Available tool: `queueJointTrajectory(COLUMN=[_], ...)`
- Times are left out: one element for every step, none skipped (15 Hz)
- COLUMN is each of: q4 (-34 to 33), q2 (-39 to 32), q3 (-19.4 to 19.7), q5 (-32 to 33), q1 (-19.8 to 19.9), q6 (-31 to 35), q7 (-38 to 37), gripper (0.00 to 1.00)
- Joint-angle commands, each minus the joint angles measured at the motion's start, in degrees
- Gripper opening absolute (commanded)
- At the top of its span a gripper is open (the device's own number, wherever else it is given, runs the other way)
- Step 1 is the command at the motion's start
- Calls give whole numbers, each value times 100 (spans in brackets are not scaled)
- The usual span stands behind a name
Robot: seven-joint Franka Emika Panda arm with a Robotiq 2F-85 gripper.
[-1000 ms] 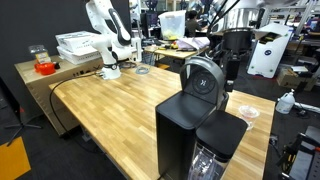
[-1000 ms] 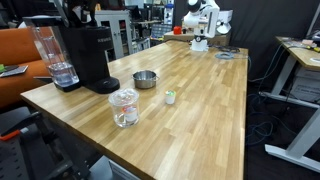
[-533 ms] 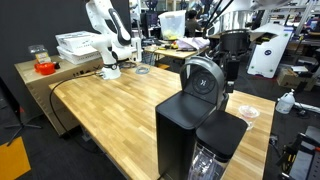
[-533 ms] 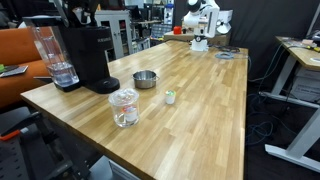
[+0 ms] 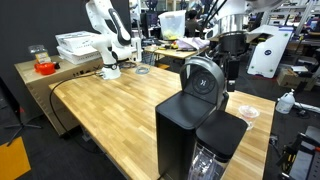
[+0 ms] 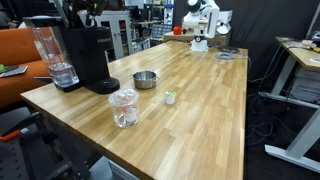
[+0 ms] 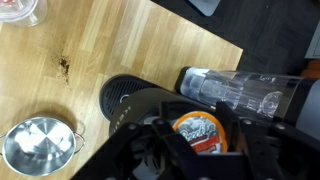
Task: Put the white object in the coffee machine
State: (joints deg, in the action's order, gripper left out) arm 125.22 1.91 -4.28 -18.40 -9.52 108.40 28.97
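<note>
The black coffee machine (image 5: 195, 115) stands at the table's end, and it also shows in an exterior view (image 6: 88, 60) with its clear water tank (image 6: 50, 55). My gripper (image 7: 196, 150) hovers over the machine's top (image 7: 130, 100). It is shut on a coffee pod (image 7: 198, 130) with an orange rim and a white lid printed in red. In the exterior views the gripper (image 5: 231, 82) (image 6: 82, 12) is just above the brew head. A small white object (image 6: 170, 97) lies on the wood near the bowl.
A metal bowl (image 6: 146, 79) (image 7: 38, 148) and a glass jar (image 6: 124, 107) stand on the wooden table (image 6: 200, 110) next to the machine. A white robot arm (image 5: 108, 40) stands at the far end. The table edge is close behind the machine.
</note>
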Motion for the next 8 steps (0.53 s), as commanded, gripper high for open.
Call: queueJointTrajectory(q4=[-386,-457,-536,-602,-679,-733,-789,-835], q2=[-341,-418,-487,-551,-607,-651,-686,-716], q3=[-37,-48,-60,-71,-83,-93,-104,-110], q5=[-126,-124,-114,-108,-104,-100,-98,-94], q1=[141,160,176,188,199,208,213,217], q6=[-426,-475,-525,-578,-653,-707,-760,-822], q7=[341,390,434,469,493,512,523,529], gripper=[25,25,25,25,25,25,25,25])
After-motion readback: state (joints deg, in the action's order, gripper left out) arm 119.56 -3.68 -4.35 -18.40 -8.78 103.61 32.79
